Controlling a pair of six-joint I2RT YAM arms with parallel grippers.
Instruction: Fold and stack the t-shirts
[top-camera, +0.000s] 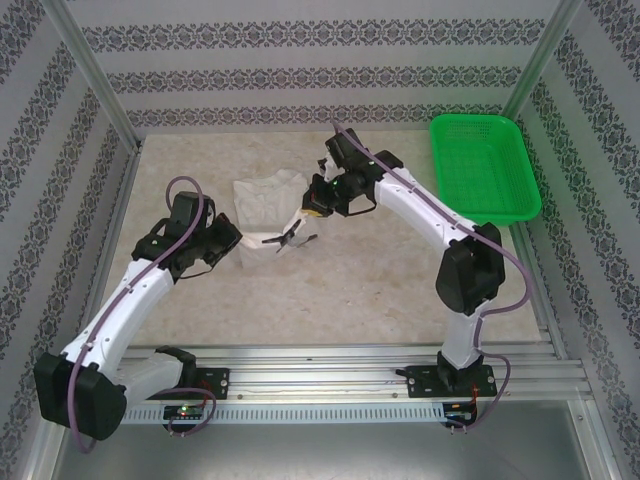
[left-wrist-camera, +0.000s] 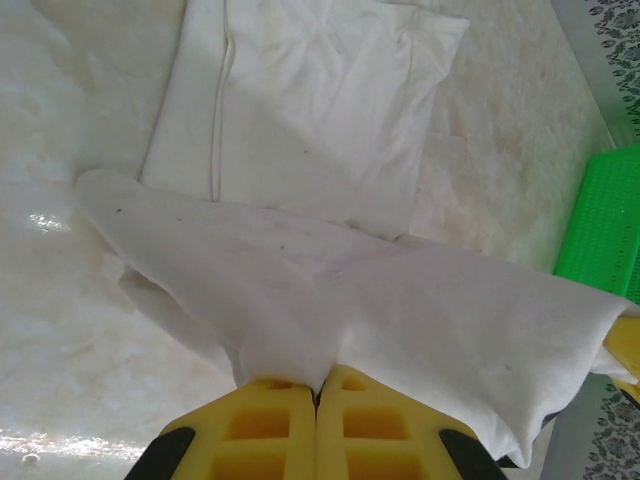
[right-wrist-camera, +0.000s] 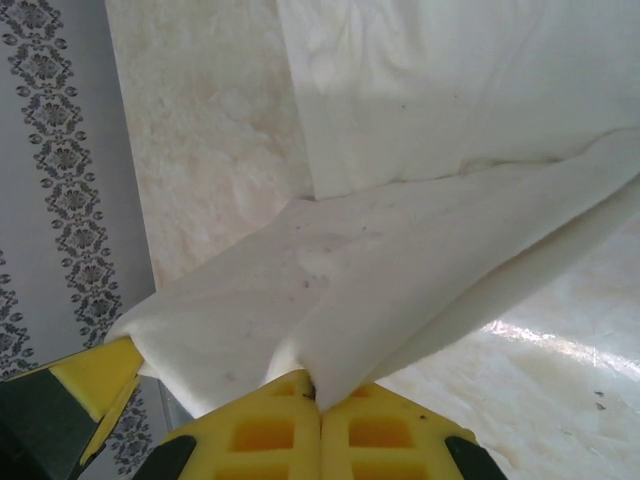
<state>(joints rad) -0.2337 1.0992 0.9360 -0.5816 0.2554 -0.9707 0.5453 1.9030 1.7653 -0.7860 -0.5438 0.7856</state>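
You had the beige tabletop (top-camera: 380, 290) boxed in by patterned walls (top-camera: 300, 40) on three sides, with a metal rail (top-camera: 330, 365) along the bottom of the overhead frame carrying both arm bases. The left arm (top-camera: 130, 300) ran from lower left up toward the centre. The right arm (top-camera: 420, 205) rose from lower right, bent, and reached over to centre top, its forearm crossing the stretch of tabletop between cloth and basket. The green mesh basket (top-camera: 482, 165) sat in the upper right corner, well apart from the cloth.

The t-shirt (top-camera: 262, 200) lay just above the middle of the frame, partly folded. Its far portion rested flat, while its near edge was raised off the surface.

In the left wrist view that raised flap hung across the lower half of the frame and hid the near edge of the flat part. The basket showed at the right border.

Your left end effector (left-wrist-camera: 318, 400) was clenched on the flap's left end. Your right end effector (right-wrist-camera: 320, 405) was clenched on its other end, and the two sat near each other with the cloth stretched between them.
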